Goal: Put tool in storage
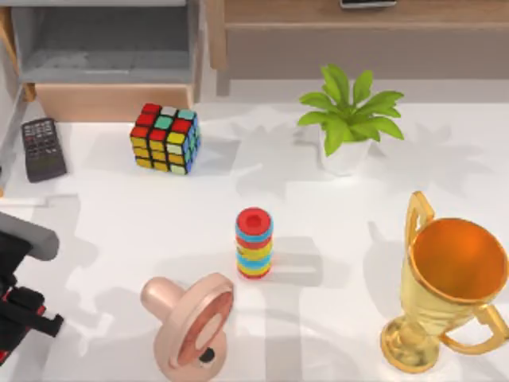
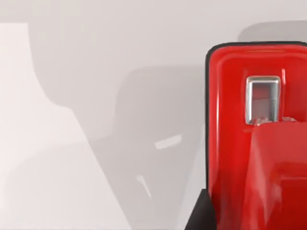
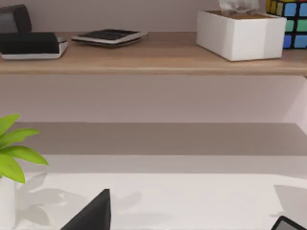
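The left arm sits low at the left edge of the table. Its gripper (image 1: 20, 318) is black, with bits of the red stapler showing by it. From above I cannot tell if its fingers are apart or together.

In the left wrist view, the red stapler (image 2: 240, 143) is very close to the camera. It has a black edge and a small shiny metal window near its end. It lies over the white table (image 2: 72, 167). A dark fingertip pokes in just beside the stapler. I cannot tell if the stapler is being squeezed or not.

The drawer (image 1: 111, 99) is at the far left of the table. It is pulled open. Its inside is grey and its front is light wood. The stapler is well apart from it, down by the left gripper.

A black remote (image 1: 41, 147) lies near the drawer, on the left side. A colour cube (image 1: 165, 137) stands to the right of the remote. A green plant (image 1: 348, 119) in a white pot stands further right. A stack of coloured rings (image 1: 254, 243) stands in the middle. A pink round thing (image 1: 191, 322) lies in front of the rings. A gold cup (image 1: 449, 290) stands at the right.

The right wrist view looks at a long wooden shelf (image 3: 153, 64). On it are a white box (image 3: 240, 36) and a flat calculator (image 3: 109, 36). Two dark tips of the right gripper (image 3: 192, 223) peek in, set wide apart.
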`<state>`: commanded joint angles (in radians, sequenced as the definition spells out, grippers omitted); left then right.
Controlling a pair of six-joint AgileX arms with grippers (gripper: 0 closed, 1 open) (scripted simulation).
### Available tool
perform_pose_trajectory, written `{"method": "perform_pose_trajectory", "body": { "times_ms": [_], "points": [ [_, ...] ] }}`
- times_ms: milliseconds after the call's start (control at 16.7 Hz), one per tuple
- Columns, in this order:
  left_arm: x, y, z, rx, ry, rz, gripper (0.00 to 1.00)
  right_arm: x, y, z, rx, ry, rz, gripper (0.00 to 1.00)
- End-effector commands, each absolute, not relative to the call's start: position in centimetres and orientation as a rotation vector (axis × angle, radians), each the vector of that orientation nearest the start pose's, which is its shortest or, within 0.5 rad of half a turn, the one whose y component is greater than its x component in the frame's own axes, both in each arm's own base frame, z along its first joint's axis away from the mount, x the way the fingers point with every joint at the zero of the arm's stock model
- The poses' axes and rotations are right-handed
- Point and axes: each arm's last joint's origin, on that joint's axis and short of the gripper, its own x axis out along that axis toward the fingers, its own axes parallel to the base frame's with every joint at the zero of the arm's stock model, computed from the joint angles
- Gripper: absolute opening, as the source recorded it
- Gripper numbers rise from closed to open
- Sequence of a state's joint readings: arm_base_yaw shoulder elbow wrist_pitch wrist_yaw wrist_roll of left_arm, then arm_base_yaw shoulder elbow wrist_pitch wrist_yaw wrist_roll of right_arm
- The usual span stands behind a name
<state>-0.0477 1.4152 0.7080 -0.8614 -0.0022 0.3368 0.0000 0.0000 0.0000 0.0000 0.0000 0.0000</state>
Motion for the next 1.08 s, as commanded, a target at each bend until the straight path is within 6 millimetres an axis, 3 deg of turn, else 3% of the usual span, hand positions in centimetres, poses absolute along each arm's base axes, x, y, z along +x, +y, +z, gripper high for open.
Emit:
{"method": "perform_pose_trajectory", "body": {
  "times_ms": [240, 420, 840, 1080],
  "points": [
    [21.2, -0.9, 15.0, 0.305, 1.538, -0.299, 0.00, 10.6, -0.1, 16.0, 0.000, 0.000, 0.000, 1.00],
    [23.0, -0.7, 17.1, 0.289, 1.450, -0.273, 0.00, 10.6, -0.1, 16.0, 0.000, 0.000, 0.000, 1.00],
    [31.4, 2.0, 25.9, 0.233, 1.175, -0.139, 0.00, 10.6, -0.1, 16.0, 0.000, 0.000, 0.000, 1.00],
    [36.3, 5.2, 28.6, 0.214, 1.098, -0.048, 0.00, 10.6, -0.1, 16.0, 0.000, 0.000, 0.000, 1.00]
  ]
}}
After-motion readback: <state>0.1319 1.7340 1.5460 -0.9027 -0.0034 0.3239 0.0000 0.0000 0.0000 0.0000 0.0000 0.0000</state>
